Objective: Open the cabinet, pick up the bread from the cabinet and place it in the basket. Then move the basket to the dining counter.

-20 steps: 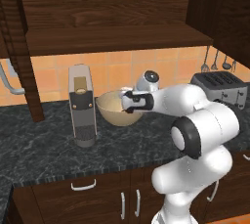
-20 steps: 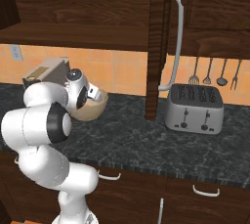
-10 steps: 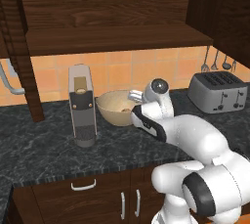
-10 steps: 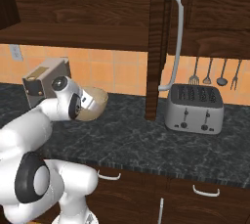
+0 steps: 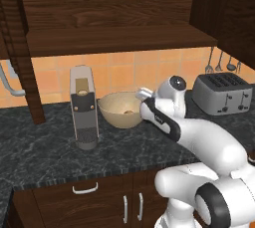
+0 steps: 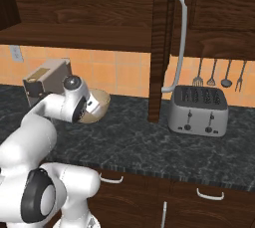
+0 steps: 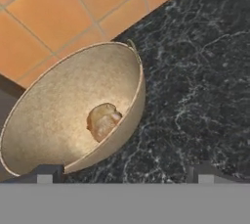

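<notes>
**One roll sits in the basket on the dark stone bench**

One open cabinet of dark brown wood hangs above the basket, its door with a long silver bar handle swung outward. Below it, the speckled black bench carries the basket against the orange tiled wall. A grey-and-black coffee machine stands just left of the basket; a silver toaster sits well to its right. The wide tan basket holds the bread, lying on its speckled inside. The gripper hangs just beside the basket's right rim, its fingers spread wide and holding nothing.
</notes>
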Motion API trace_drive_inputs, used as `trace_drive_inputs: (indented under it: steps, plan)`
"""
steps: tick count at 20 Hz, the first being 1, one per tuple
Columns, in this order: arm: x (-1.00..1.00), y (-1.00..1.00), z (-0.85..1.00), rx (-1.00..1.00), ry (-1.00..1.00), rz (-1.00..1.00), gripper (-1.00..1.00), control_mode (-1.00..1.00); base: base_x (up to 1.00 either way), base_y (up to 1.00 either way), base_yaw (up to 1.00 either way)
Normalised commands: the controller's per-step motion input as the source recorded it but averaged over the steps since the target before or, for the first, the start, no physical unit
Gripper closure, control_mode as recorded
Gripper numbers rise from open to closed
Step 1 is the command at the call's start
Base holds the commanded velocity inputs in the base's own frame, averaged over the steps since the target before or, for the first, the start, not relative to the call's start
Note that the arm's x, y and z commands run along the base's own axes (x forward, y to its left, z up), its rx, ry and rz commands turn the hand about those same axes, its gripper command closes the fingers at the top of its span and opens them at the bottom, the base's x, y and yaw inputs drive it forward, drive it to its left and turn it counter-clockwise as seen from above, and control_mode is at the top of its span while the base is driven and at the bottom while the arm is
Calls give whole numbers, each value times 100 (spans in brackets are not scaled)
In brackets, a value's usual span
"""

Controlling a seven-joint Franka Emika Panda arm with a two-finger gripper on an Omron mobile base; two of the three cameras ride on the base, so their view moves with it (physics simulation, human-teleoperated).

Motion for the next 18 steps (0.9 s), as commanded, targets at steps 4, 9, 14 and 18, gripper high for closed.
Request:
trace_drive_inputs:
  steps: [4, 9, 14, 18]
  plan:
    - [34, 1, -7, 0, 22, 0, -100, -100, 0, 0, 0]
    - [41, 0, -16, 0, 12, 0, -100, -100, 0, 0, 0]
    - [33, 0, -32, 3, 10, 0, -100, -100, 0, 0, 0]
    - [31, 0, -42, 4, 9, 0, -100, -100, 0, 0, 0]
